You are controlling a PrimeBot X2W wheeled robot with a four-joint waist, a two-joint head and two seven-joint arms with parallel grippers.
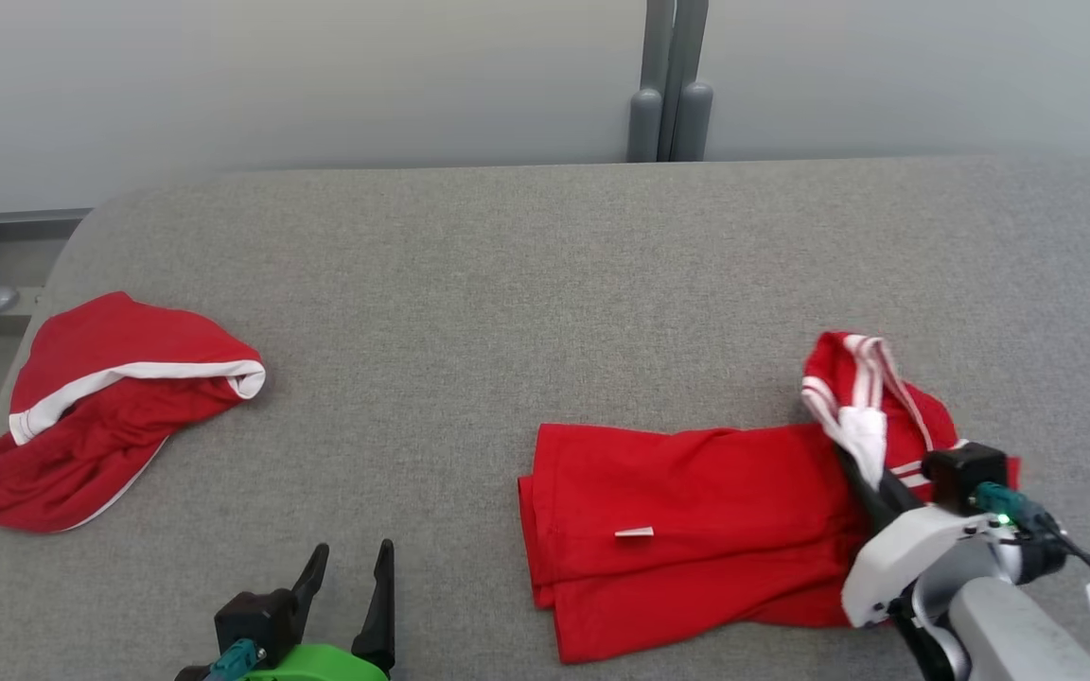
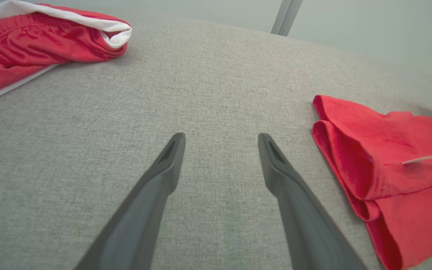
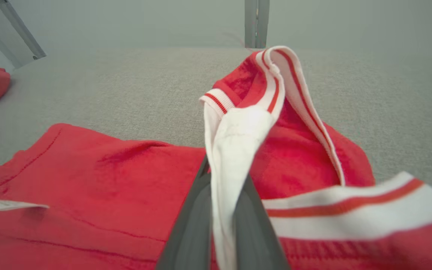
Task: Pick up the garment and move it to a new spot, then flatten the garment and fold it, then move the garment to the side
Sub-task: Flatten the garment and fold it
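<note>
- Our right gripper point(image 1: 857, 465) is clamped on the garment's point(image 1: 696, 511) white trim point(image 3: 238, 138), holding that end up off the table point(image 1: 507, 284). We read it as a fold grip.
- The garment lies near right, with its left edge doubled over.
- Our left gripper point(image 1: 352, 549) is spread wide and holds nothing. It is parked over bare table near left, clear of the cloth.
- Count: two red garments, the second one point(image 1: 100, 407) bunched at left; two grippers; one tag point(image 1: 634, 532).

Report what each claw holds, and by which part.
Right claw pinches the red garment by its white striped trim; left claw is open and holds nothing.
</note>
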